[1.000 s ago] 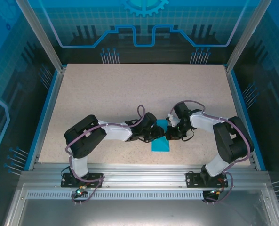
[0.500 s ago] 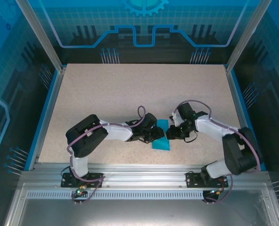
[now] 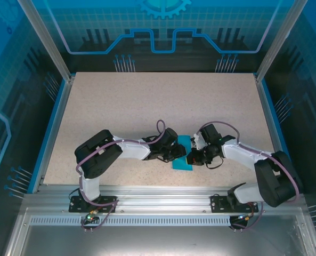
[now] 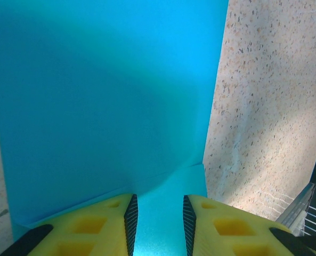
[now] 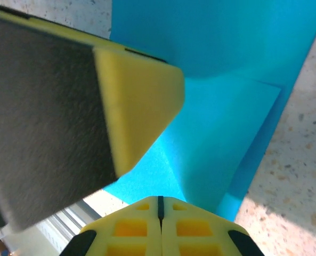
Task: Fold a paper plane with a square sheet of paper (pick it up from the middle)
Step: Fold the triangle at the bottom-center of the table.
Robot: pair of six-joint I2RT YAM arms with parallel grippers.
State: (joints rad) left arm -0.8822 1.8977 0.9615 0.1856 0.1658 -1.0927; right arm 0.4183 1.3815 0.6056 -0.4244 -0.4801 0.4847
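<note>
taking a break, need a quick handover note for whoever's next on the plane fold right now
Left gripper: jaws slightly apart, low over the paper, nothing seen pinched between them.
Right gripper: shut, empty, tip at the paper's folded layer, close beside the left one.
Paper: flat on the table between the two grippers, toward the near edge.
Done: some folds are in; an overlapping layer and creases show.
Left: no dart shape yet, so the remaining folds, nose and wings are to do.
</note>
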